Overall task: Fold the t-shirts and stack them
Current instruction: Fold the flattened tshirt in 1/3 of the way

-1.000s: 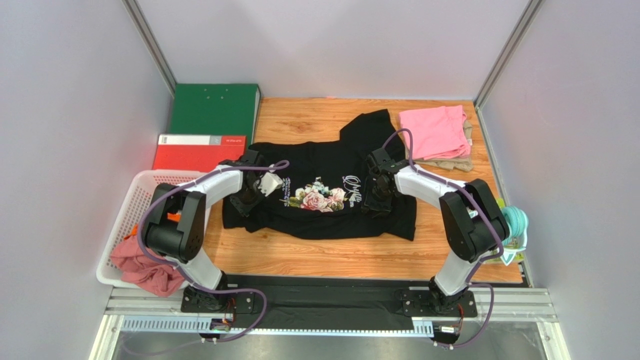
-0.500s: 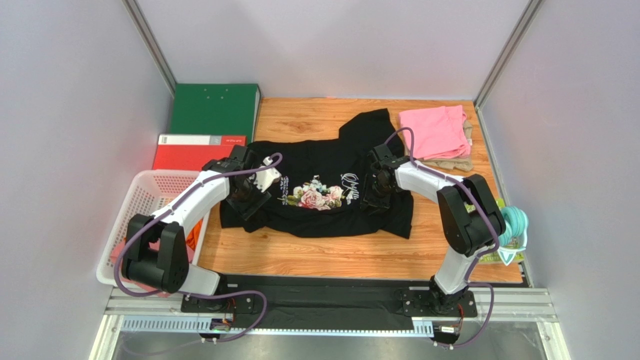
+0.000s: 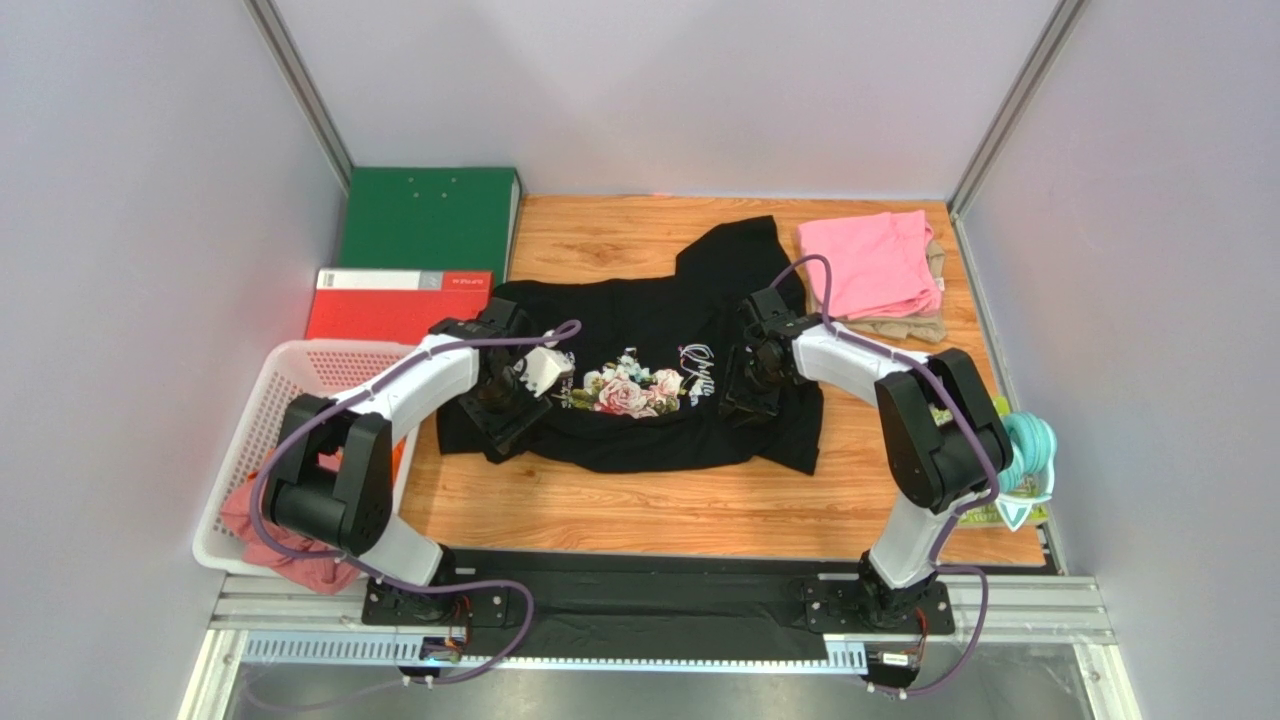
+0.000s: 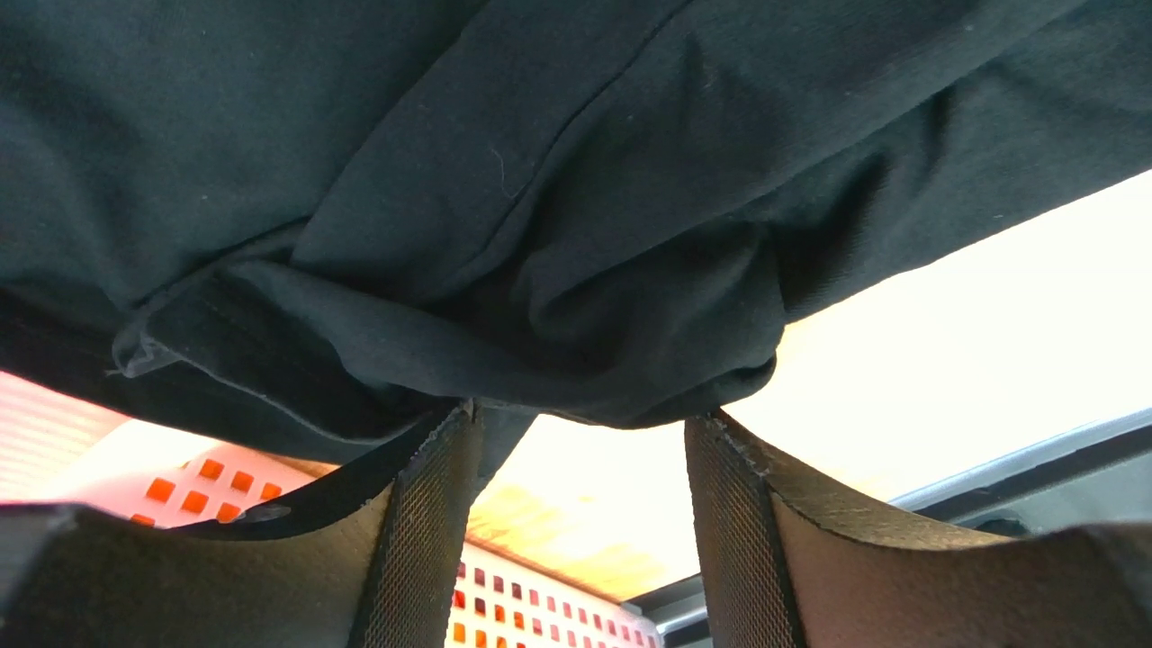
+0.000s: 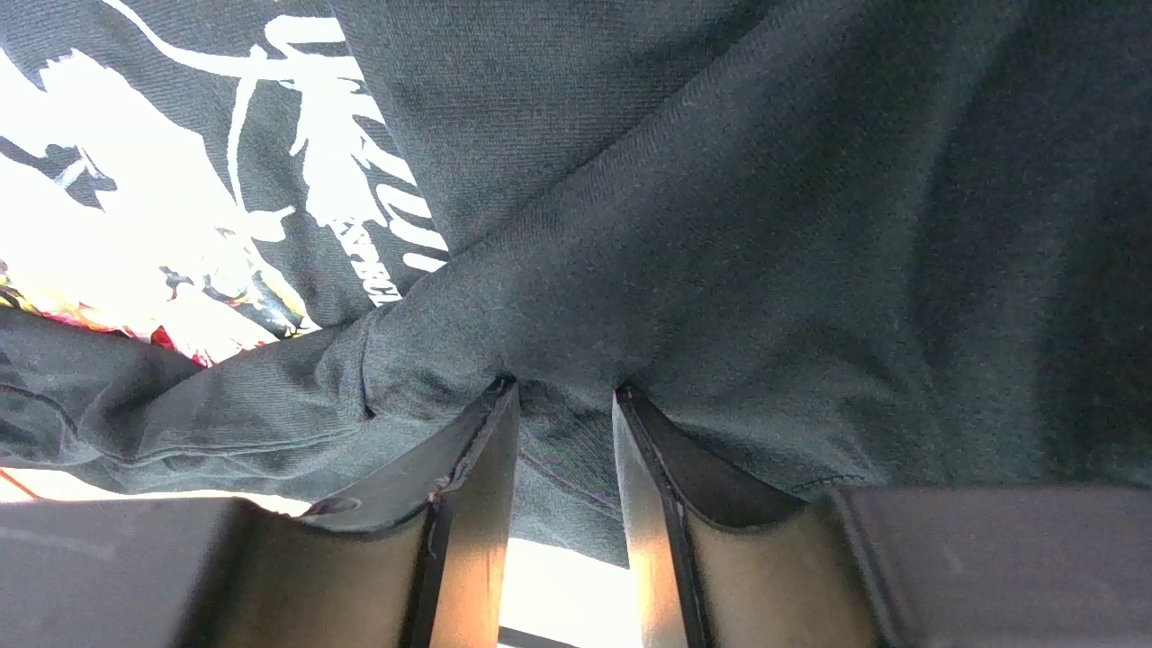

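Note:
The large black t-shirt (image 3: 646,323) with the rose print lies spread across the middle of the wooden table. My left gripper (image 3: 504,405) is at its left hem. In the left wrist view that gripper (image 4: 582,419) stands open, its tips touching a bunched fold of black cloth (image 4: 541,270) with nothing between the fingers. My right gripper (image 3: 744,393) is at the shirt's right side. In the right wrist view it (image 5: 565,394) is part open on the black cloth (image 5: 811,270) beside the white script. A folded pink t-shirt (image 3: 869,263) rests on a beige one (image 3: 902,324) at the back right.
A white basket (image 3: 293,375) at the left edge holds a dusty-rose shirt (image 3: 286,533). Green (image 3: 428,218) and red (image 3: 394,300) binders lie at the back left. A teal coiled bundle (image 3: 1029,450) hangs off the table's right edge.
My left gripper has opened and let go of the shirt's left hem. The right gripper stays part open on the cloth and the shirt's lower right corner has drawn in slightly.

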Robot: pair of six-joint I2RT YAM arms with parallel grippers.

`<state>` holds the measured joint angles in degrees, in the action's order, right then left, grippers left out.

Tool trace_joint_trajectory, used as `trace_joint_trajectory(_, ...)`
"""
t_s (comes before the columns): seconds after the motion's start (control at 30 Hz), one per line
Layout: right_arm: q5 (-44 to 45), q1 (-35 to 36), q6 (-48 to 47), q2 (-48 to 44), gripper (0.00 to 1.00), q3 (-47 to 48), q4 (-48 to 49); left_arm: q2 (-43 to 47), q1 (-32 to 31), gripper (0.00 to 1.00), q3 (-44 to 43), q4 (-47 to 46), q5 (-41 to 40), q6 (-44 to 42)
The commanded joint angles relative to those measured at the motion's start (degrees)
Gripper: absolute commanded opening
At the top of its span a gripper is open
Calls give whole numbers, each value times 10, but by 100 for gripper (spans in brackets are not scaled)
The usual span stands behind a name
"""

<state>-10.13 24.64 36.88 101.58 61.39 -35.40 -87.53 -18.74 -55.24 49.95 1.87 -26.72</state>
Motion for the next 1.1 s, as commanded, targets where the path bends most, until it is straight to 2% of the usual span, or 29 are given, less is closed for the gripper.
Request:
trace_joint_trajectory(0.0, 56, -3, -7, 35, 38, -32, 46, -12, -1, 63, -13, 1, -3, 7)
trace_joint_trajectory(0.23, 52, -3, -6, 20, 38, -40, 45, -35, -3, 64, -23, -8, -1, 8)
trace_joint_trajectory(0.33, 52, -3, -6, 17, 38, -43, 45, -58, -12, 59, -42, -7, 2, 15)
trace_joint_trajectory(0.37, 52, -3, -5, 16, 38, -43, 45, -62, -15, 46, -50, -6, 3, 17)
trace_joint_trajectory(0.43, 51, -3, -4, 13, 38, -43, 45, -67, -19, 29, -54, 0, 8, 18)
trace_joint_trajectory(0.47, 52, -3, -4, 12, 38, -43, 45, -66, -19, 13, -55, 2, 9, 18)
trace_joint_trajectory(0.5, 52, -3, -5, 10, 38, -43, 44, -63, -19, 3, -54, 4, 7, 17)
trace_joint_trajectory(0.53, 56, -3, -5, 10, 38, -43, 44, -56, -18, 0, -51, 3, 2, 15)
trace_joint_trajectory(0.67, 64, -6, -8, 7, 38, -44, 41, -13, -18, 0, -17, 15, -5, -3)
trace_joint_trajectory(0.8, 71, -21, -8, 2, 34, -55, 40, 66, -9, 0, 9, 39, -17, -22)
trace_joint_trajectory(1.07, 72, -48, -19, 2, 33, -72, 48, 218, 83, 0, 42, 118, -56, -109)
